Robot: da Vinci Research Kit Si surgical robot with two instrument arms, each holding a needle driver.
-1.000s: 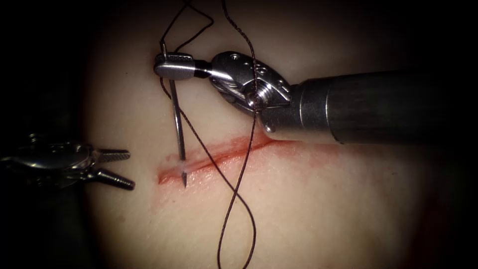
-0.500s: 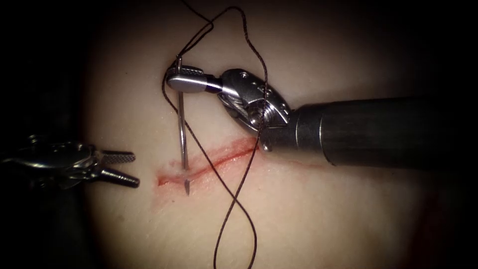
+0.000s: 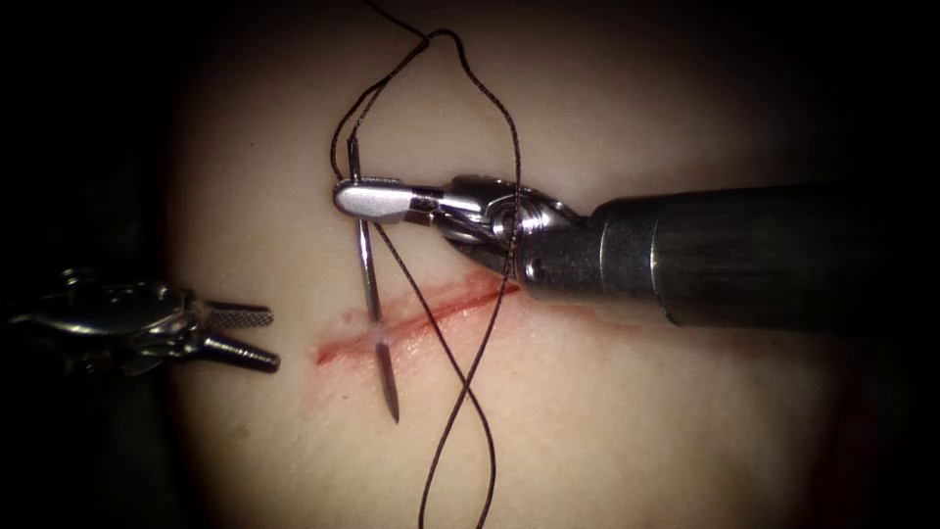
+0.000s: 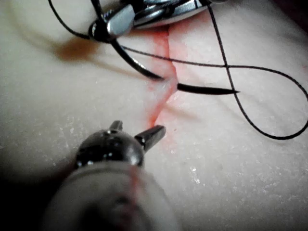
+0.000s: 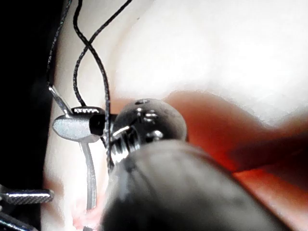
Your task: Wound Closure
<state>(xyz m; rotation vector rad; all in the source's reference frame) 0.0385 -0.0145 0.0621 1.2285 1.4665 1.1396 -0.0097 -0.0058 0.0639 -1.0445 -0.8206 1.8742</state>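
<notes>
- Two tools work over the pale tissue, which has a red cut running across it from about 8 o'clock up toward 2 o'clock.
- The right tool comes in from 3 o'clock, and its two jaws are squeezed tight on the curved needle, close to the end where the thread is tied on.
- The needle goes down into the tissue on the 12 o'clock side of the cut, hides under it for a bit, and its sharp tip pokes out on the 6 o'clock side.
- More of the tip sticks out now than half a second ago, and the right tool sits lower, nearer the cut, than it did then.
- The left tool waits at 9 o'clock, well apart from the needle, just off the left end of the cut. Its two jaws are spread apart and hold nothing.
- The dark thread runs from the needle's back end up toward 12 o'clock, bends over, comes down across the right tool's wrist, crosses the cut, and makes a loose crossed loop toward 6 o'clock.
- Red fluid stains the tissue along the cut, most of it near the right tool's shaft.
- From the left wrist camera, the left tool has its jaws apart, close to the cut, and the needle tip lies bare on the far side of it.
- From the right wrist camera, the right tool pinches the needle, with thread looping above.
</notes>
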